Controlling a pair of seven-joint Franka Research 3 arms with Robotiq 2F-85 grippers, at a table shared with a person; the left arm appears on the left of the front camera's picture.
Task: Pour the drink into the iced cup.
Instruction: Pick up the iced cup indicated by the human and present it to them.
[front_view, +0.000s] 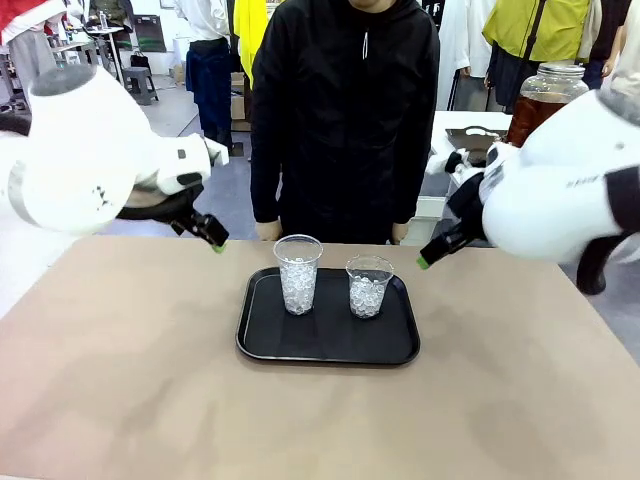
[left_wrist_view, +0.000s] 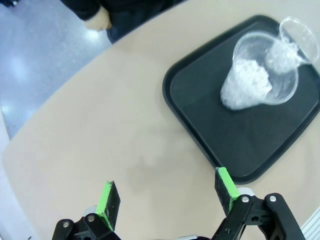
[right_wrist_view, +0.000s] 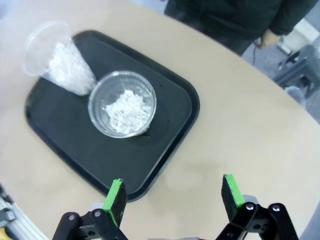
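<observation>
Left pincer (left_wrist_view: 165, 192) and right pincer (right_wrist_view: 173, 192) gape wide, empty.

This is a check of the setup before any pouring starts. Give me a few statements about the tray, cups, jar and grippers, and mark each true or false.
1. The taller cup and the shorter cup both hold ice and stand on the black tray. True.
2. The left gripper is closed on the taller cup. False: it is open, holds nothing and hovers over bare table beside the tray.
3. The big glass jar stands on the tray between the cups. False: the jar stands farther back, behind the right arm.
4. The right gripper is open and holds nothing. True.
</observation>
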